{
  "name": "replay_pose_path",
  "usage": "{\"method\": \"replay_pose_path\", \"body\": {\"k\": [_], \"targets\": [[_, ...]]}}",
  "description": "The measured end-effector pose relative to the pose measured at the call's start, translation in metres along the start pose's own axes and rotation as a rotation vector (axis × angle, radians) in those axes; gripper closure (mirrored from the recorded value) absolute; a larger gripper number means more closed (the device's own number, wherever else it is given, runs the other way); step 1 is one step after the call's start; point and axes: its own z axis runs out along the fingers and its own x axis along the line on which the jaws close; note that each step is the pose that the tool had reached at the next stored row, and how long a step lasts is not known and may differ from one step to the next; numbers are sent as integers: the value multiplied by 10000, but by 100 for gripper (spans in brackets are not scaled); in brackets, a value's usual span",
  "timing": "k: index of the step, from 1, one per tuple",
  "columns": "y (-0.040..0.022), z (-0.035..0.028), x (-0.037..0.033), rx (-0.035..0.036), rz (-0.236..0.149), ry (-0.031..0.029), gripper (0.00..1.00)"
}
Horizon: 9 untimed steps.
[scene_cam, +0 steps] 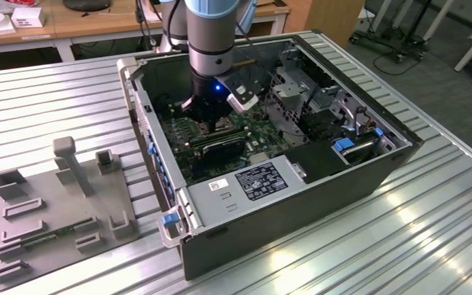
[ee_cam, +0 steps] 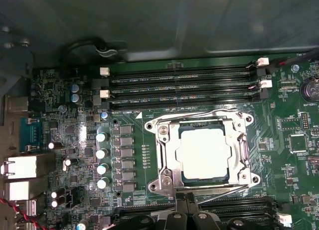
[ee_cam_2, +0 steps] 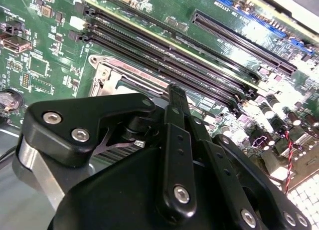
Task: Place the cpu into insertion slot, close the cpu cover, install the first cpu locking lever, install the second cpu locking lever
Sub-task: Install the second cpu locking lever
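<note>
The gripper [ee_cam: 185,196] hangs tip-down inside the open computer case [scene_cam: 302,203], its fingers [ee_cam: 180,202] drawn together into one narrow point, a pose that looks suited to pushing on thin wire rather than carrying a part; nothing is pinched between them; just beyond the tip lies a locking lever [ee_cam: 219,191], a bent wire running along the near edge of the socket; the cpu cover [ee_cam: 167,155] lies flat, and through its window shows the pale face of the cpu [ee_cam: 204,152], seated square in the insertion slot [ee_cam: 205,179], so placing and closing look done; a second lever [ee_cam: 199,113] runs along the far edge, beside the memory slots [ee_cam: 179,83] on the green motherboard [ee_cam: 279,140]; in the exterior view a grey fixture tray [scene_cam: 56,209] sits at eight o'clock from the case on the ribbed metal table [scene_cam: 432,246], well apart.
</note>
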Motion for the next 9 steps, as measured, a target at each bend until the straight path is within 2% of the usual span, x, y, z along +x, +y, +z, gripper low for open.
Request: {"method": "replay_pose_path", "body": {"k": [9], "targets": [[-2, 4, 21, 0, 0, -7, 90]]}}
